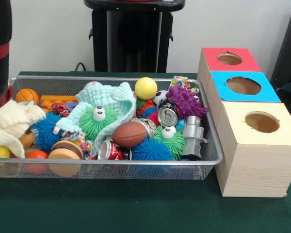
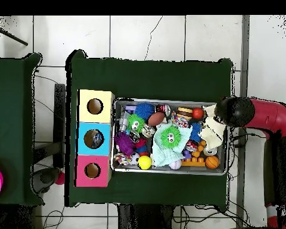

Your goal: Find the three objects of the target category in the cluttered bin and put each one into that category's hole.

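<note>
The wire mesh bin (image 1: 111, 168) stands on the green table, full of mixed toys; it also shows in the overhead view (image 2: 169, 172). Among them are a yellow ball (image 1: 145, 88), a brown football (image 1: 129, 134), a small basketball (image 1: 27, 95), a purple spiky ball (image 1: 186, 102), a green furry ball with an eye (image 1: 97, 121) and crushed cans (image 1: 168, 115). The blue-panelled hole (image 1: 243, 85) is the middle one of the wooden box (image 2: 93, 139). My arm's end (image 2: 235, 111) hangs over the bin's end farthest from the box, by a cream cloth (image 1: 12, 124). The gripper itself is hidden.
The wooden box (image 1: 254, 160) stands against the bin's short side, with a red-panelled hole (image 1: 229, 58) and a yellow-panelled hole (image 1: 262, 122). A mint cloth (image 1: 111, 99) lies over the toys. The black pedestal (image 1: 131, 34) is behind the bin.
</note>
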